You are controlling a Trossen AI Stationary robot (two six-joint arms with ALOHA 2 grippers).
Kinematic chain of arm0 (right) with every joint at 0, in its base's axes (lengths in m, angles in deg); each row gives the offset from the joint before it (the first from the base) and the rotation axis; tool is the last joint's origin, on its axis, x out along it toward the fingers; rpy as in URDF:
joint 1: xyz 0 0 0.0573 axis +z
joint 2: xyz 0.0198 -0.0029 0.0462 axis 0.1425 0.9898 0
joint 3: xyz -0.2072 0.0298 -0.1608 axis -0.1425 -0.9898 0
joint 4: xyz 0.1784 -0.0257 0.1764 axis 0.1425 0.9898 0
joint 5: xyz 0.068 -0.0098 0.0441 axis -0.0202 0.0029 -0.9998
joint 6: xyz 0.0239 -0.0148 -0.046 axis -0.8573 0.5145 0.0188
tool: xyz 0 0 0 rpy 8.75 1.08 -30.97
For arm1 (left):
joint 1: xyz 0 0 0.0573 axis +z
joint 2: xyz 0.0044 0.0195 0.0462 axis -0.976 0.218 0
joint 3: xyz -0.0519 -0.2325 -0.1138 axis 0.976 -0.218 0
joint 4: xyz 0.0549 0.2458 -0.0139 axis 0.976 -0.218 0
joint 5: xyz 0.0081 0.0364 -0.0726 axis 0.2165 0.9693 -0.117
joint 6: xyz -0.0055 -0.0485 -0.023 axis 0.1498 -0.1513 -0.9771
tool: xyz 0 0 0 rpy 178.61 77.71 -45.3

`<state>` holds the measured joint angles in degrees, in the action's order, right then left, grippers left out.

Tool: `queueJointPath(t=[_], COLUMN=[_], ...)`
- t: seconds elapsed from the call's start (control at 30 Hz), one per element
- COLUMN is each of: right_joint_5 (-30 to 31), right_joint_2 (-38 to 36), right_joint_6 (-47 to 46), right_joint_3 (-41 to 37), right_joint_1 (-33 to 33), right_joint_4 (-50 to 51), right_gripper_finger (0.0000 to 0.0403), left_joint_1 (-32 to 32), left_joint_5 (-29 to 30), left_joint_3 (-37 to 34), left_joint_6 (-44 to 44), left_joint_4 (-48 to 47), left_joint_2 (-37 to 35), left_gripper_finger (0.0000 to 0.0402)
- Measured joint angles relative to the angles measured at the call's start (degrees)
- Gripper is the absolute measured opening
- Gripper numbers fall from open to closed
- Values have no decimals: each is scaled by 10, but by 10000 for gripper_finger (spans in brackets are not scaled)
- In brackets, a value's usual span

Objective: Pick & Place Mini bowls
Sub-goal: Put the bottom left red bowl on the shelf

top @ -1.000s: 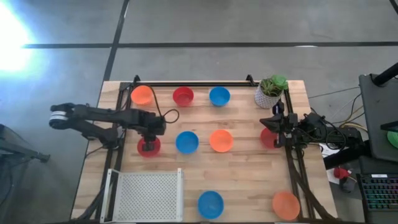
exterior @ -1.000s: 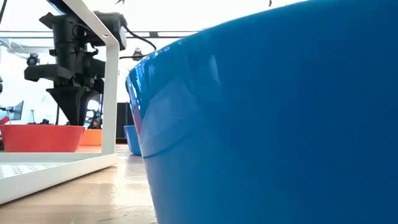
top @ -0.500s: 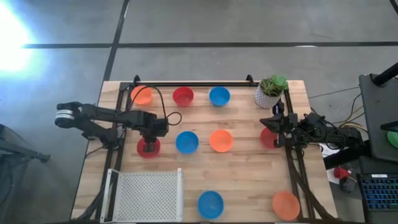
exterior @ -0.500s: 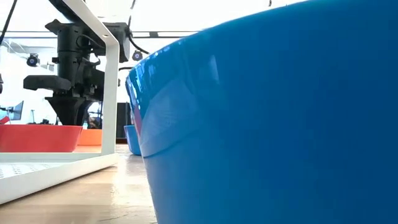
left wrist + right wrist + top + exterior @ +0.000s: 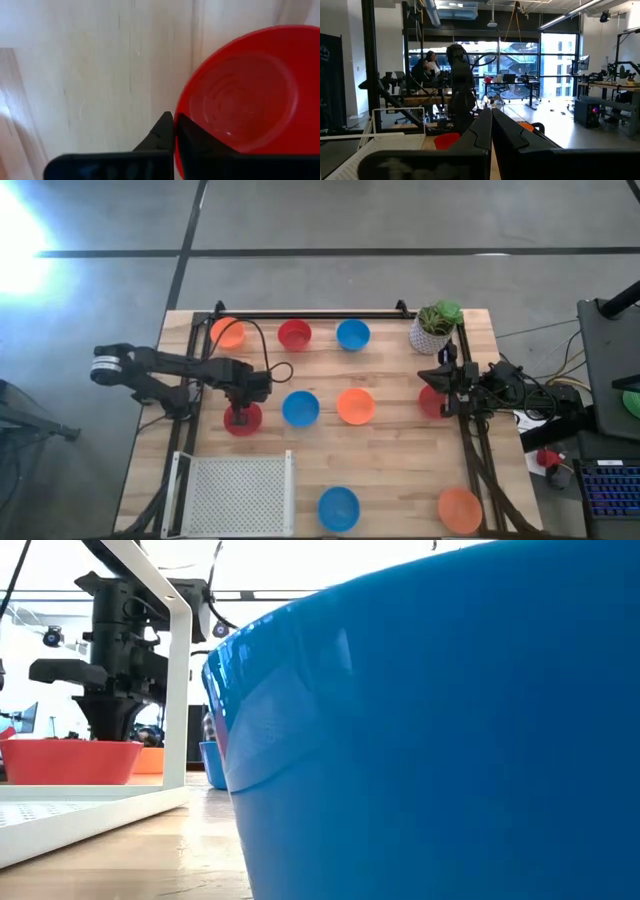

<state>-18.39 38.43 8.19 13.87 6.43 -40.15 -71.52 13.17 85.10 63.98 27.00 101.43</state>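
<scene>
Left gripper [image 5: 240,412] is pressing its fingers [image 5: 165,131] together on the rim of a red bowl [image 5: 241,418], which is sitting on the table [image 5: 400,470] at the left side, just beyond the white rack [image 5: 235,492]. Right gripper [image 5: 432,374] is waiting at the right side with its fingers together and nothing between them, above another red bowl [image 5: 430,402].

Nine bowls are lying on the table: three red, three blue, three orange. In the far row an orange bowl [image 5: 229,333], a red one [image 5: 294,334] and a blue one [image 5: 352,334] are standing apart. In the middle row a blue bowl [image 5: 300,408] is standing near the held bowl on its right, then an orange one [image 5: 355,406]. At the near edge there is a blue bowl [image 5: 338,508], which is filling most of the low view, and an orange one [image 5: 460,508] in the right corner.

A white pot with a plant [image 5: 434,327] is standing at the far right corner. In the right wrist view a person [image 5: 431,64] is sitting in the room behind.
</scene>
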Motion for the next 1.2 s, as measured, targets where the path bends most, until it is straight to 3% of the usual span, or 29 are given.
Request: queueJointPath(t=[0.53,0.83,1.2], right_joint_5=[0,0,0], right_joint_2=[0,0,0], right_joint_6=[1,0,12], right_joint_3=[0,0,0], right_joint_1=[0,0,0], right_joint_4=[0,0,5], right_gripper_finger=[8,8,8], left_joint_1=[-26,-146,-315], left_joint_5=[-19,-21,-39], left_joint_3=[78,103,110], left_joint_6=[-47,-133,-343], left_joint_4=[-104,-118,-123], left_joint_2=[-108,-109,-109], left_gripper_finger=[0,0,0])
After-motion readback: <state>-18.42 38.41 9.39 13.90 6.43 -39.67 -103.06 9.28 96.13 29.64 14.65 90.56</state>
